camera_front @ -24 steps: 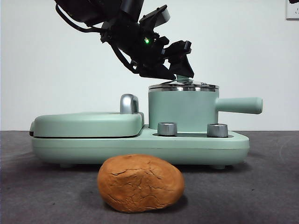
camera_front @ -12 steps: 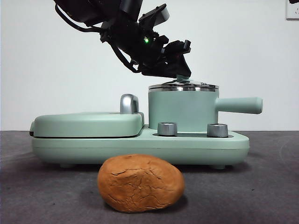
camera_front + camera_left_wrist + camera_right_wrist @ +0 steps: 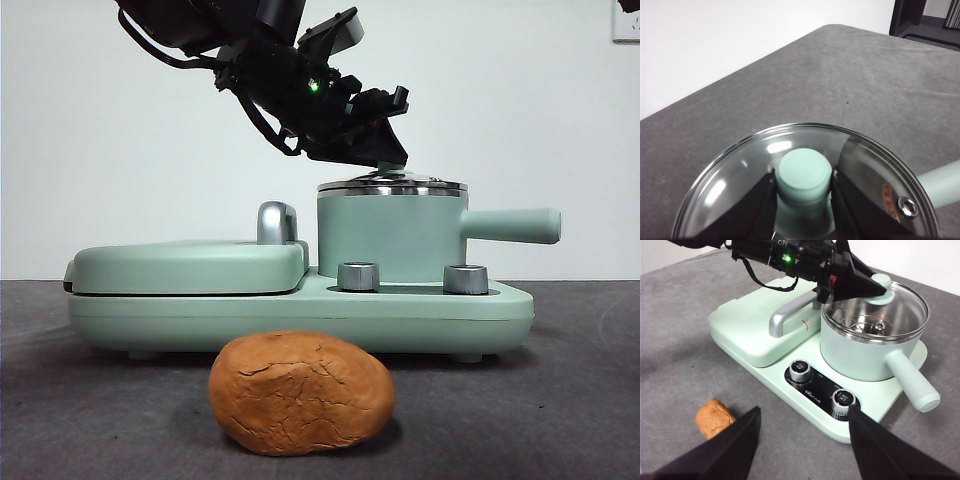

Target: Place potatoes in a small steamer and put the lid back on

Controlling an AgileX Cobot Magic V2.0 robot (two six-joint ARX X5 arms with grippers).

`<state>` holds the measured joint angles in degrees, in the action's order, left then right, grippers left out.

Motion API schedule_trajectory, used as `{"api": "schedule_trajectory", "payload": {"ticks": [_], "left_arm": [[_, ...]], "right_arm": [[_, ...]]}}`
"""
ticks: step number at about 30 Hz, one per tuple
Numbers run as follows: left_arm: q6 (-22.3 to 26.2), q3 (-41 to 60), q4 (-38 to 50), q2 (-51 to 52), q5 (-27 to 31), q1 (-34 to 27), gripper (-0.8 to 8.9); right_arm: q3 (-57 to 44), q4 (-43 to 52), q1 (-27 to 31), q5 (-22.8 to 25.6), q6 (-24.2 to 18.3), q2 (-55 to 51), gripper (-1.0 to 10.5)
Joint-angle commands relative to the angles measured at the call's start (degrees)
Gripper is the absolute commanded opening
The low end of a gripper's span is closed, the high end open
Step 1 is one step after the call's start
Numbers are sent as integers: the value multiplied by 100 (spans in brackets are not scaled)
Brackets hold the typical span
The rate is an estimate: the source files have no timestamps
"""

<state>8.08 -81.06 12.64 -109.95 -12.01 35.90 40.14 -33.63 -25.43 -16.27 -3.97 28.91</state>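
Left end effector clamped on lid knob; lid seated on small steamer.

Judgement: lift straight up, grip square on the knob, so the glass clears the steel rim without tilting, then set it aside. Right end effector waits above the tabletop, jaws apart, holding nothing. Count: 1 bread roll, on the tabletop just in front of the cooker base; 1 steamer, 1 lid, 2 dials, 1 closed griddle cover.
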Motion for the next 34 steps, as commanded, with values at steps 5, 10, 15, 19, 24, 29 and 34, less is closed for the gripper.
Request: {"api": "schedule_trajectory", "payload": {"ticks": [5,10,15,19,24,29,34], "left_arm": [[46,-107,48,387,17,17,9],[13,-107,-52,763,15,11,9],[-140,-107,-807,1314,15,11,9],[-289,-105,-1613,1746,17,-13,9],[-343,-44,-2562,2234,24,-28,10],[-400,354,-2892,2680,72,-26,11],[-518,1106,-2806,3254,210,-26,11]], "right_arm": [[107,37,-31,-2,101,17,278],[109,37,-31,0,101,17,278],[109,39,-31,-2,101,17,278],[109,37,-31,-20,101,17,278],[107,-57,-31,-22,98,20,279],[107,-153,-33,-50,44,61,279],[107,-181,-111,-350,-144,267,319]]}}
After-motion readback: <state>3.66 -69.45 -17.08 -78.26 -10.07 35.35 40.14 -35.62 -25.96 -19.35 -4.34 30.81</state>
